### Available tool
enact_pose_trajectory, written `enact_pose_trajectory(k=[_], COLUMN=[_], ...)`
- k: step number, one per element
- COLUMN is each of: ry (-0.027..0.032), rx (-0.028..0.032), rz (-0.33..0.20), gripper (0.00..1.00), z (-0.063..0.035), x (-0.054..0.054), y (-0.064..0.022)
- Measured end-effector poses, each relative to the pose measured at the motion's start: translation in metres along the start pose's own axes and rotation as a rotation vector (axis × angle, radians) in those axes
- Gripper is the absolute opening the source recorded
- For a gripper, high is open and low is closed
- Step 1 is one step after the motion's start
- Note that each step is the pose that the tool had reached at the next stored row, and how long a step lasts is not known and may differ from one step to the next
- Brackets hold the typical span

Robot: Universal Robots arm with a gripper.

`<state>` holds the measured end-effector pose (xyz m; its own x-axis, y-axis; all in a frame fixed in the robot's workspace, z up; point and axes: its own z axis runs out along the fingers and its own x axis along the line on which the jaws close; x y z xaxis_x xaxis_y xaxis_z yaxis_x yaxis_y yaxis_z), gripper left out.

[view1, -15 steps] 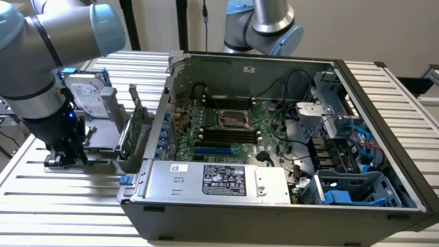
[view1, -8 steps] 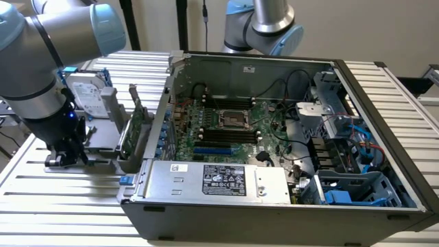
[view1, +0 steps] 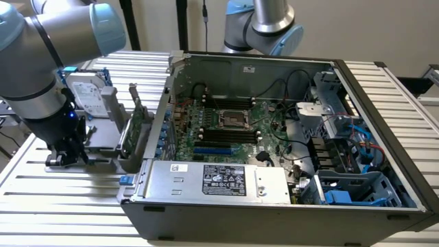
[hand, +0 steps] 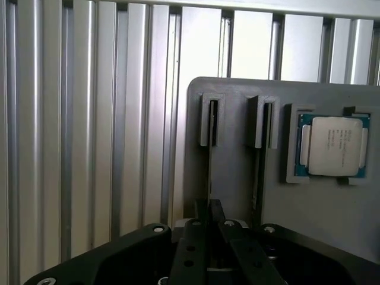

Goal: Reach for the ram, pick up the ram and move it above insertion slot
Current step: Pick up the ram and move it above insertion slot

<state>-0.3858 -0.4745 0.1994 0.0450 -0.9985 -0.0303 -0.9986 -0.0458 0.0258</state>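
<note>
Gripper [hand: 209,209], jaws clenched on the ram [hand: 209,166] — upright, edge-on in its grey holder [hand: 234,169] slot, processor chip [hand: 331,145] seated just beside.

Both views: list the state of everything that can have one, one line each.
gripper: shut on the ram.
ram: on edge in a slot of the gray holder.
CPU chip: lying flat in its recess on the holder.
computer case: open, side panel off, lying on its side.
hard drive: upright in the holder.
green card: upright beside the hard drive.
memory slots: appear empty.
</note>
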Motion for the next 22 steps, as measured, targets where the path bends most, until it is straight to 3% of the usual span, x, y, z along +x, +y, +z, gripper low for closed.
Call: enact_pose_trajectory(k=[4, 10, 22], ry=[-0.0020, -0.0029, -0.0029], rx=[-0.0001, -0.0013, -0.0048], rz=[0.000, 0.000, 0.000], gripper=[0.13, 0.13, 0.13], z=[-0.0065, -0.0260, -0.0800], x=[0.000, -0.001, -0.002], y=[0.0001, 0.0006, -0.0024])
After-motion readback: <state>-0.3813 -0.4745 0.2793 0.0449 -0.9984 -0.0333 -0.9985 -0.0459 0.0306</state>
